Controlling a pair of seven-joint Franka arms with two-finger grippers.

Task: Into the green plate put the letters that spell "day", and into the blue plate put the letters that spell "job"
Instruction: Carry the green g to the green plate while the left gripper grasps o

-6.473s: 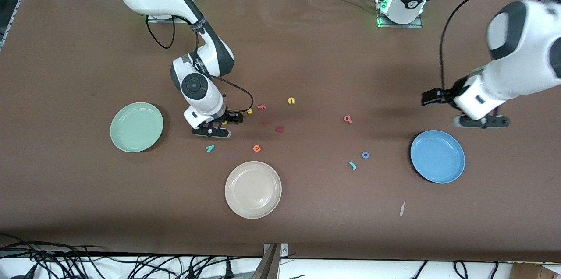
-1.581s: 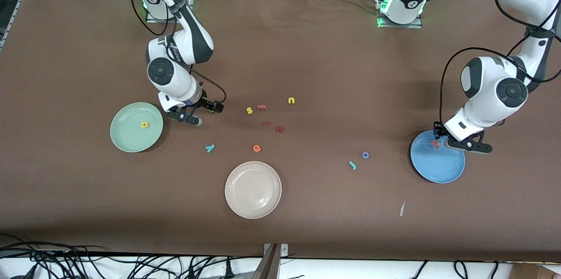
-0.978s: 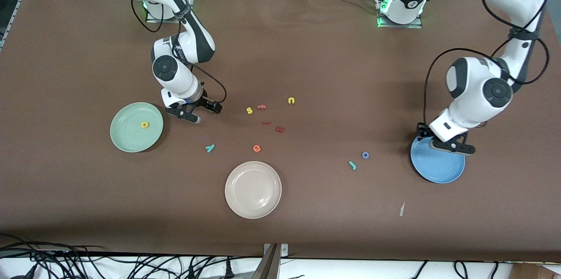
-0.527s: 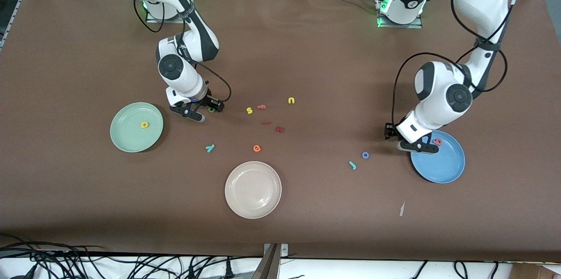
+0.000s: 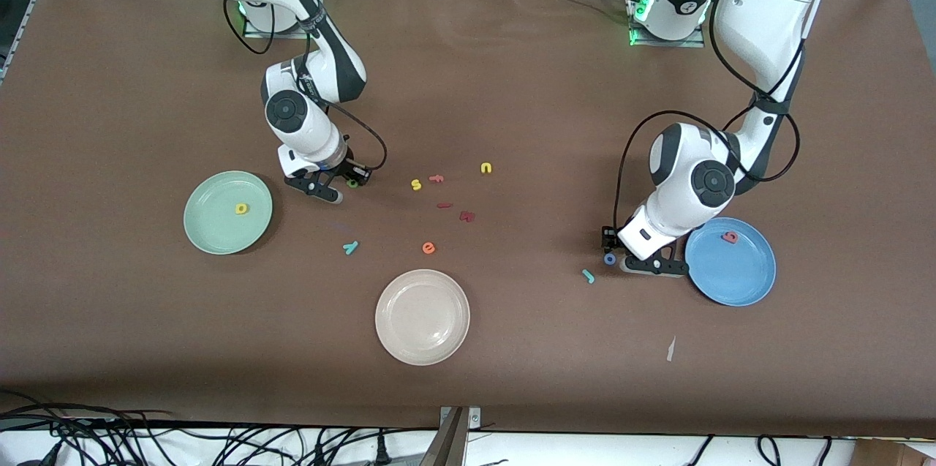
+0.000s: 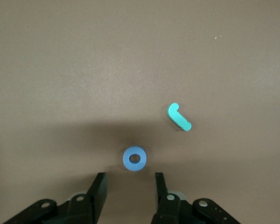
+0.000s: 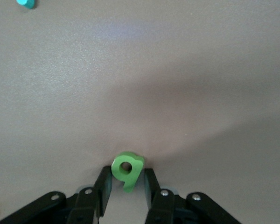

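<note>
Green letter half-hidden between right gripper fingers.

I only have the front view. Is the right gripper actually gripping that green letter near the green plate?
Observer: Not yet. The right wrist view shows the right gripper still closing on the olive-green letter, with a finger to each side.
Reviewer: And the left gripper, by the blue ring?
Observer: The left gripper is open. The blue ring lies just ahead of its fingertips, not between them.
</note>
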